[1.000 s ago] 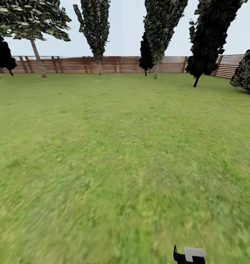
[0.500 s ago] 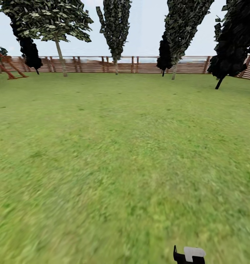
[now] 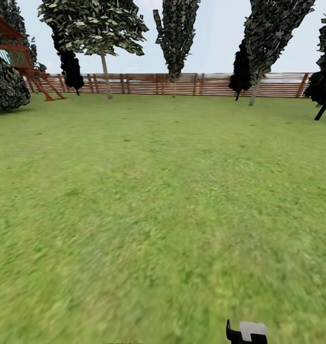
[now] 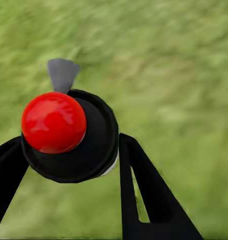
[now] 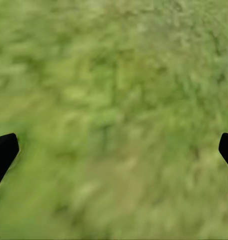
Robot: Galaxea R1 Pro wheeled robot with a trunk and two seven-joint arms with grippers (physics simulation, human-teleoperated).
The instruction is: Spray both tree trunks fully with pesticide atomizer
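Note:
My left gripper (image 4: 71, 146) is shut on the pesticide atomizer (image 4: 53, 122), a dark bottle seen end-on with a round red top and a grey nozzle. One black finger (image 4: 144, 190) presses each side of its body, over blurred grass. My right gripper (image 5: 115, 149) is open and holds nothing, its two black tips far apart above the lawn. Far across the garden, pale-trunked trees (image 3: 105, 71) (image 3: 174, 52) (image 3: 270, 33) stand in front of the fence. The floor (image 3: 153, 200) between is plain green grass.
A brown slatted fence (image 3: 201, 84) closes the far side of the lawn. All-black thin-stemmed trees (image 3: 70, 71) (image 3: 325, 81) stand among the others. A red wooden play frame (image 3: 19, 52) and a dark bush (image 3: 7, 88) sit at far left. A small black-and-white piece (image 3: 246, 332) shows at the bottom edge.
The whole head view has swung left, so the trees and fence slid right in the picture. The play frame and dark bush came into sight at left. The grippers hold as before.

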